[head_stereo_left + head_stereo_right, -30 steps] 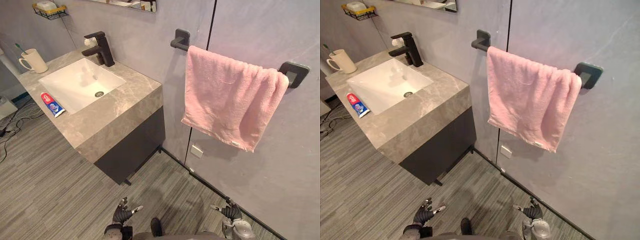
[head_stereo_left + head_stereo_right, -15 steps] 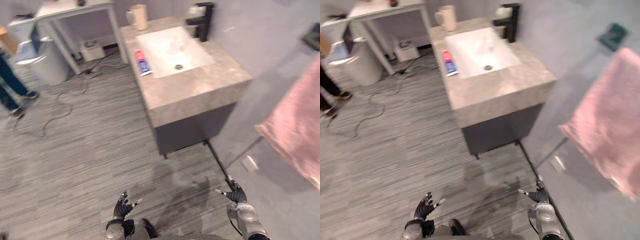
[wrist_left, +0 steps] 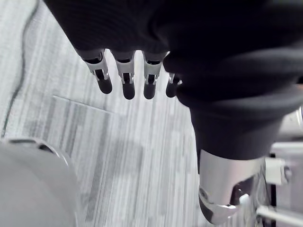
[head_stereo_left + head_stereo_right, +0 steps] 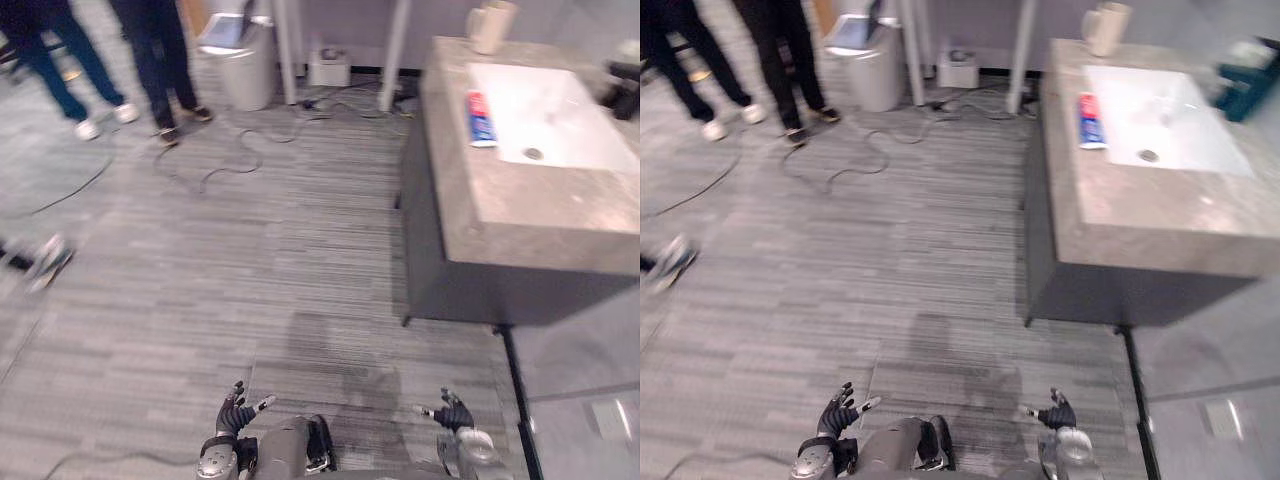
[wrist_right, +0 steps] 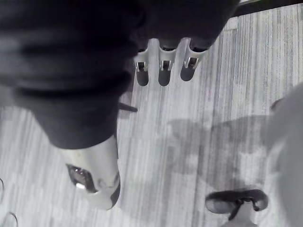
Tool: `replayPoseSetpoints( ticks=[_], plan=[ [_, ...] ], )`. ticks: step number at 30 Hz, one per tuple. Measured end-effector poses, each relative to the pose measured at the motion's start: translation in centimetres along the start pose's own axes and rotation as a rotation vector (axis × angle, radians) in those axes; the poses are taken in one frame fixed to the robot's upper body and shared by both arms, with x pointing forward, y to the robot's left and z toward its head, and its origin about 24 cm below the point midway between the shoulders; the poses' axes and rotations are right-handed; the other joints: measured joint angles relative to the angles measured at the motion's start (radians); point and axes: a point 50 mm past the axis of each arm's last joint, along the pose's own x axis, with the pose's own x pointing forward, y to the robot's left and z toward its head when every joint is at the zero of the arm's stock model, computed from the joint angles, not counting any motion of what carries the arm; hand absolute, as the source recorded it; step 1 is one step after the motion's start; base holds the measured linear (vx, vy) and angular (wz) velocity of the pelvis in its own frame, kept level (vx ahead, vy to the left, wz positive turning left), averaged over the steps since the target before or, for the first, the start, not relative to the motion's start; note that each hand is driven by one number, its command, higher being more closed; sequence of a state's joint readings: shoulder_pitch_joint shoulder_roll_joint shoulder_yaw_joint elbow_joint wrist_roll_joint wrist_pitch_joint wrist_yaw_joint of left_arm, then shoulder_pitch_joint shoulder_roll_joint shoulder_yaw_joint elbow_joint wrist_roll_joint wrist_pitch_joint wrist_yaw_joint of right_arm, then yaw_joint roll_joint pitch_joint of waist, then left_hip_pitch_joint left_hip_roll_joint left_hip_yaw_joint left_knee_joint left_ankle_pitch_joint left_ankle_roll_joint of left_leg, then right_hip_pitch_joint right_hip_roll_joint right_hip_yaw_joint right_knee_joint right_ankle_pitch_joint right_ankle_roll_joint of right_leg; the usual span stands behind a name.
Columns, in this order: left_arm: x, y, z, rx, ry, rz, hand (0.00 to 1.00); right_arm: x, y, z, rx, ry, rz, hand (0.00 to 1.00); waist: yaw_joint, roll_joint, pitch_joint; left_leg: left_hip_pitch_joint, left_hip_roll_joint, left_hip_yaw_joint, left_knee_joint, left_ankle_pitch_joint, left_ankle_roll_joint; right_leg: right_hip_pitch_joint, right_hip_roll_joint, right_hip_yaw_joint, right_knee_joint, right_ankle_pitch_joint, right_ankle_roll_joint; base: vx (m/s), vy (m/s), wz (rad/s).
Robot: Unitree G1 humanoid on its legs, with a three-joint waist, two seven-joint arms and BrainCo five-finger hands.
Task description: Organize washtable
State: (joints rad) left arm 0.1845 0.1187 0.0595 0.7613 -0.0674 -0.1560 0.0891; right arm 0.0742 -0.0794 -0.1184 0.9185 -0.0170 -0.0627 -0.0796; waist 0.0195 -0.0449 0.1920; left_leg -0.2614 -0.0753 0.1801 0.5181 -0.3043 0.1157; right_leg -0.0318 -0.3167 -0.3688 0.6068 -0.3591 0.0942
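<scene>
- The two eye views look steeply down from the head, side by side, sharing the grey floor (image 4: 250,250) and the washtable (image 4: 540,215) at upper right.
- Each wrist view faces the floor from very close, past its own left hand (image 3: 129,80) or right hand (image 5: 164,71).

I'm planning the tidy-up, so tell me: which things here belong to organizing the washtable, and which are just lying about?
For the job: the washtable, its sink, the toothpaste tube beside the sink, and the cup at the far corner.

Just about: the bin, the small white box, and the people's legs.
</scene>
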Motion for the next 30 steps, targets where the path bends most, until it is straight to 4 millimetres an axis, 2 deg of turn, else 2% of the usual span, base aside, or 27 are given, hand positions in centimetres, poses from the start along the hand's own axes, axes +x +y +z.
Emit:
replayPoseSetpoints(
  ticks=[1, 4, 6, 8, 9, 11, 12, 13, 14, 15, 16, 17, 18, 19, 20, 21, 23, 24, 25, 26, 27, 28, 29, 30],
  plan=[
    [-0.2, 0.3, -0.4, 0.004, 0.013, 0.007, 0.0, 0.1, 0.1, 0.2, 0.006, -0.006, 0.002, 0.0, 0.001, -0.004, 0.002, 0.017, -0.004, -0.025, -0.021, 0.0, 0.0, -0.037, 0.005, -0.03, 0.0, 0.001, 0.001, 0.14, -0.015, 0.92],
    [-0.5, 0.7, -1.2, 0.013, 0.042, 0.015, 0.0, 0.1, 0.0, 0.6, 0.011, -0.027, 0.0, 0.0, -0.001, 0.016, 0.015, 0.072, 0.005, -0.101, -0.082, 0.002, -0.004, -0.122, 0.038, -0.078, -0.078, 0.02, 0.025, 0.15, -0.023, 0.73],
    [-0.6, 0.8, -1.5, 0.012, 0.052, 0.016, 0.0, 0.1, 0.1, 0.6, 0.014, -0.028, 0.004, 0.0, 0.0, 0.003, 0.021, 0.118, 0.028, -0.104, -0.124, 0.008, -0.015, -0.185, 0.039, -0.094, -0.189, 0.093, 0.039, 0.25, -0.076, 0.5],
    [-0.5, 1.5, -1.4, 0.013, 0.05, 0.036, 0.0, 0.1, 0.4, 0.7, 0.018, -0.031, 0.011, 0.0, 0.0, -0.032, 0.029, 0.171, 0.029, -0.096, -0.165, 0.01, -0.035, -0.244, 0.034, -0.102, -0.329, 0.221, 0.05, 0.31, -0.118, 0.22],
    [-0.5, 1.7, -1.4, 0.016, 0.052, 0.041, 0.0, 0.1, 0.6, 0.7, 0.019, -0.031, 0.016, 0.0, -0.001, -0.046, 0.024, 0.199, 0.021, -0.096, -0.191, 0.005, -0.045, -0.26, 0.032, -0.1, -0.362, 0.26, 0.046, 0.32, -0.118, 0.08],
    [-0.4, 1.8, -1.3, 0.021, 0.049, 0.041, 0.0, -0.1, 0.8, 0.3, 0.026, -0.026, 0.032, 0.0, -0.006, -0.058, 0.015, 0.246, 0.02, -0.099, -0.22, -0.022, -0.062, -0.31, 0.035, -0.083, -0.356, 0.292, 0.032, 0.43, -0.141, 0.07],
    [-0.2, 1.6, -0.8, 0.019, 0.037, 0.037, 0.0, -0.3, 0.9, 0.4, 0.032, -0.042, 0.04, 0.0, -0.007, -0.06, 0.01, 0.256, 0.022, -0.104, -0.209, -0.056, -0.075, -0.375, 0.034, -0.049, -0.222, 0.29, 0.003, 0.5, -0.163, 0.11],
    [-0.1, 1.4, -0.6, 0.016, 0.029, 0.033, 0.0, -0.3, 0.9, 0.6, 0.037, -0.054, 0.042, 0.0, -0.011, -0.057, 0.01, 0.262, 0.028, -0.108, -0.198, -0.075, -0.091, -0.4, 0.038, -0.04, -0.152, 0.275, -0.022, 0.55, -0.187, 0.21],
    [0.1, 0.8, -0.2, 0.002, 0.02, 0.023, 0.0, -0.4, 0.8, 1.1, 0.039, -0.076, 0.044, 0.0, -0.031, -0.041, 0.005, 0.278, 0.061, -0.116, -0.168, -0.104, -0.117, -0.416, 0.071, -0.044, -0.067, 0.247, -0.068, 0.63, -0.197, 0.32],
    [0.3, 0.5, 0.1, -0.002, 0.009, 0.014, 0.0, -0.5, 0.9, 1.2, 0.037, -0.087, 0.048, 0.0, -0.046, -0.028, -0.003, 0.264, 0.102, -0.108, -0.082, -0.121, -0.148, -0.407, 0.126, -0.049, -0.061, 0.241, -0.096, 0.66, -0.207, 0.3],
    [0.4, 0.5, 0.3, -0.002, 0.004, 0.015, 0.0, -0.5, 1.1, 1.4, 0.03, -0.099, 0.055, 0.0, -0.052, -0.032, -0.007, 0.246, 0.117, -0.095, -0.016, -0.129, -0.163, -0.402, 0.147, -0.049, -0.071, 0.237, -0.15, 0.88, -0.235, -0.08],
    [0.5, -0.2, 0.6, -0.018, -0.001, 0.002, 0.0, -0.3, 0.8, 2.7, 0.014, -0.143, 0.053, 0.0, -0.049, 0.004, 0.004, 0.189, 0.175, -0.074, 0.178, -0.106, -0.187, -0.354, 0.195, -0.067, -0.074, 0.201, -0.189, 0.6, -0.158, -0.34],
    [0.7, -0.6, 1.0, -0.02, -0.011, -0.013, 0.0, -0.2, 0.7, 3.2, 0.013, -0.165, 0.053, 0.0, -0.051, 0.017, 0.011, 0.149, 0.191, -0.072, 0.274, -0.043, -0.192, -0.326, 0.214, -0.061, -0.095, 0.188, -0.198, 0.74, -0.168, -0.61],
    [0.8, -1.4, 1.6, -0.026, -0.03, -0.034, 0.0, -0.2, 0.6, 3.6, 0.014, -0.184, 0.047, 0.0, -0.051, 0.023, 0.017, 0.087, 0.206, -0.077, 0.411, -0.016, -0.176, -0.26, 0.241, -0.029, -0.151, 0.183, -0.202, 0.69, -0.101, -0.51],
    [0.8, -1.7, 2.2, -0.025, -0.058, -0.045, 0.0, -0.2, 0.6, 3.3, 0.02, -0.174, 0.043, 0.0, -0.056, 0.011, 0.026, 0.061, 0.186, -0.075, 0.44, -0.038, -0.142, -0.161, 0.249, -0.003, -0.236, 0.183, -0.202, 0.69, -0.101, -0.42],
    [0.8, -1.7, 2.5, -0.026, -0.071, -0.046, 0.0, -0.3, 0.5, 3.1, 0.026, -0.168, 0.042, 0.0, -0.055, 0.001, 0.032, 0.049, 0.171, -0.072, 0.43, -0.043, -0.134, -0.107, 0.245, 0.009, -0.276, 0.183, -0.202, 0.79, -0.08, -0.33],
    [0.7, -1.7, 3.1, -0.032, -0.113, -0.045, 0.0, -0.3, 0.1, 3.0, 0.051, -0.166, 0.03, 0.0, -0.026, -0.017, 0.042, -0.055, 0.122, -0.067, 0.329, -0.043, -0.133, 0.024, 0.23, 0.076, -0.361, 0.183, -0.202, 0.67, -0.025, -0.6],
    [0.7, -1.7, 3.1, -0.033, -0.114, -0.044, 0.0, -0.2, 0.0, 3.4, 0.054, -0.176, 0.026, 0.0, -0.015, -0.009, 0.044, -0.09, 0.115, -0.078, 0.28, -0.042, -0.136, 0.038, 0.228, 0.095, -0.367, 0.183, -0.202, 0.56, 0.082, -1.01],
    [0.7, -1.6, 3.1, -0.037, -0.112, -0.042, 0.0, 0.1, -0.1, 4.5, 0.062, -0.204, 0.024, 0.0, 0.002, 0.008, 0.052, -0.153, 0.095, -0.118, 0.155, -0.024, -0.157, 0.057, 0.219, 0.133, -0.367, 0.178, -0.194, 0.42, 0.121, -1.06],
    [0.6, -1.5, 2.9, -0.043, -0.107, -0.036, 0.0, 0.2, 0.1, 5.2, 0.064, -0.223, 0.028, 0.0, 0.006, 0.007, 0.056, -0.187, 0.079, -0.165, 0.031, 0.02, -0.192, 0.074, 0.206, 0.166, -0.366, 0.158, -0.159, 0.53, 0.202, -1.27],
    [0.4, -1.4, 2.3, -0.049, -0.091, -0.033, 0.0, 0.3, 0.1, 5.5, 0.064, -0.235, 0.029, 0.0, 0.021, 0.024, 0.051, -0.185, 0.075, -0.229, -0.121, 0.106, -0.205, 0.1, 0.202, 0.204, -0.366, 0.129, -0.114, 0.57, 0.287, -1.51],
    [-0.2, -1.9, 1.2, -0.089, -0.062, -0.033, 0.0, 0.2, -0.2, 5.1, 0.056, -0.228, 0.025, 0.0, 0.037, 0.051, 0.046, -0.162, 0.117, -0.289, -0.247, 0.26, -0.251, 0.139, 0.22, 0.262, -0.364, 0.07, -0.055, 0.71, 0.393, -1.57],
    [0.0, -1.6, 1.6, -0.103, -0.07, -0.017, 0.0, 0.0, 0.8, 4.5, 0.076, -0.206, 0.044, 0.0, 0.054, 0.026, 0.047, -0.157, 0.096, -0.259, -0.172, 0.328, -0.161, 0.166, 0.186, 0.314, -0.358, 0.028, -0.028, 0.58, 0.357, -1.28],
    [0.2, -1.4, 2.1, -0.105, -0.085, -0.011, 0.0, -0.1, 1.5, 4.3, 0.088, -0.202, 0.061, 0.0, 0.054, 0.007, 0.045, -0.16, 0.093, -0.237, -0.144, 0.29, -0.168, 0.163, 0.17, 0.33, -0.346, 0.031, -0.032, 0.53, 0.303, -1.0]
  ],
)
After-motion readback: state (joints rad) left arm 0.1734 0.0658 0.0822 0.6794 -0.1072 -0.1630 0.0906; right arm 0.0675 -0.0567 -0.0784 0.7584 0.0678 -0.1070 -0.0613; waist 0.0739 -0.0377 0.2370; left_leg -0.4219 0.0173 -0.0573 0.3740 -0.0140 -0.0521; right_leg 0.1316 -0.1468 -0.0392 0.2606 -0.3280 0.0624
